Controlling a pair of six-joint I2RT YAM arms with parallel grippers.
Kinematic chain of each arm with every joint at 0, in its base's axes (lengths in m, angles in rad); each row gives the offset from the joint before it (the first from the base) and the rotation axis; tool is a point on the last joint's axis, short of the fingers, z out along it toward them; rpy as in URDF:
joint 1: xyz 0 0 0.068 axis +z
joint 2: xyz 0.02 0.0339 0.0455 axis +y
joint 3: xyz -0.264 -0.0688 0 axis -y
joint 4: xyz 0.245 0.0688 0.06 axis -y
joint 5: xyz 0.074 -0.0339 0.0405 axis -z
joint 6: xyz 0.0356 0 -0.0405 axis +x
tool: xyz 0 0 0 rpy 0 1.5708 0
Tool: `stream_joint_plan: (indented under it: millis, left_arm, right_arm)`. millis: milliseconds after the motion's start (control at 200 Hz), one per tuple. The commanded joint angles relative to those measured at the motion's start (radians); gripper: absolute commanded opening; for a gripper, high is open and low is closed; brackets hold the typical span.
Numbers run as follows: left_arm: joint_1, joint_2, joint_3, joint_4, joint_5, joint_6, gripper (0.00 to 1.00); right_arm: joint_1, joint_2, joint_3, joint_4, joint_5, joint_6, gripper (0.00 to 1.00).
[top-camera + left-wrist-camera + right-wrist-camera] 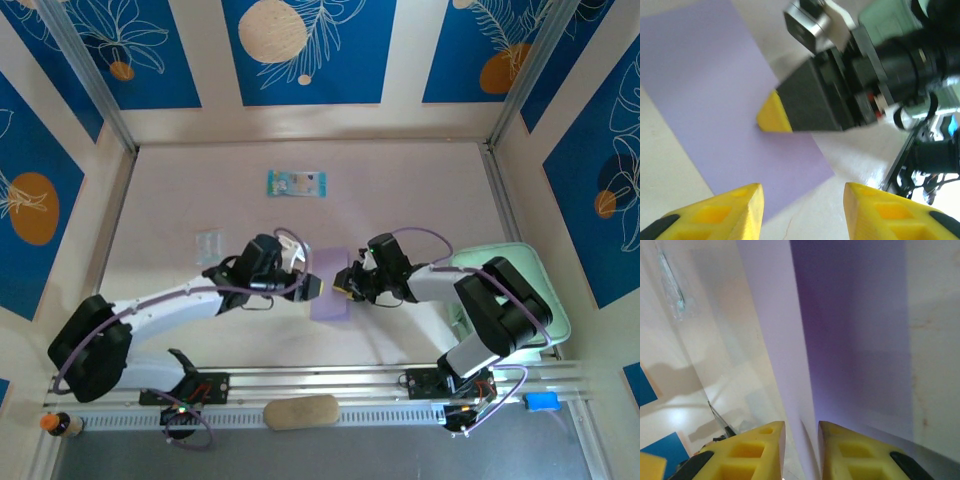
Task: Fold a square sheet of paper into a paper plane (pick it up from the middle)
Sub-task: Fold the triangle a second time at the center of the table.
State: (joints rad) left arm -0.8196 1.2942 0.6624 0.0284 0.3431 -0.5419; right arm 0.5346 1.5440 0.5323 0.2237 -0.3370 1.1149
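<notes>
**Landmark:** square sheet of paper (330, 304), pale lilac. It lies on the pale table (420, 200) between the two grippers, near the table's front edge. All places below are given from this sheet.

1. Bottle with orange cap (60, 424): far left of the sheet, at the near rail.
2. Clear wrapper (208, 243): well left of the sheet, flat on the table.
3. Left gripper (313, 287): at the sheet's left edge. In the left wrist view its yellow fingers (735, 215) stand well apart with nothing between them. One finger is over the sheet's near corner and the other is over bare table.
4. Blue-green printed packet (296, 183): beyond the sheet and slightly left of it, well apart.
5. Beige oval pad (300, 412): nearer than the sheet, on the front rail.
6. Sheet, detail: in the left wrist view it lies flat (715, 100). In the right wrist view one side rises as a lighter flap (775, 340) beside a shaded part.
7. Right gripper (343, 283): at the sheet's right edge, yellow tip (772, 117) touching the paper. Its jaws are only a narrow slit apart, and the raised flap runs into the slit (801, 452). Whether the pads press on it cannot be told.
8. Mint-green tray (530, 253): well right of the sheet, under the right arm.
9. Small blue block (542, 401): far right and nearer than the sheet, on the rail.
</notes>
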Motion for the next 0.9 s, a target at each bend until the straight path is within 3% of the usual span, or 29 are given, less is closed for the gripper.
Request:
stream_joint_plan:
  millis: [0, 205, 355, 560, 895]
  left_arm:
    - [-0.092, -0.012, -0.028, 0.080, -0.146, 0.127, 0.46]
    - [-0.329, 0.106, 0.067, -0.021, -0.467, 0.319, 0.55]
    - [-0.433, 0.199, 0.147, -0.081, -0.620, 0.389, 0.60]
    - [-0.485, 0.278, 0.206, -0.132, -0.723, 0.453, 0.65]
    - [-0.490, 0.389, 0.298, -0.208, -0.822, 0.479, 0.66]
  right_arm:
    - [-0.033, 0.001, 0.000, -0.044, -0.081, -0.070, 0.22]
    - [-0.048, 0.000, 0.012, -0.058, -0.113, -0.084, 0.14]
    - [-0.051, -0.001, 0.015, -0.058, -0.119, -0.075, 0.10]
    - [-0.058, -0.007, 0.021, -0.079, -0.118, -0.075, 0.11]
    - [-0.059, -0.005, 0.028, -0.093, -0.117, -0.072, 0.11]
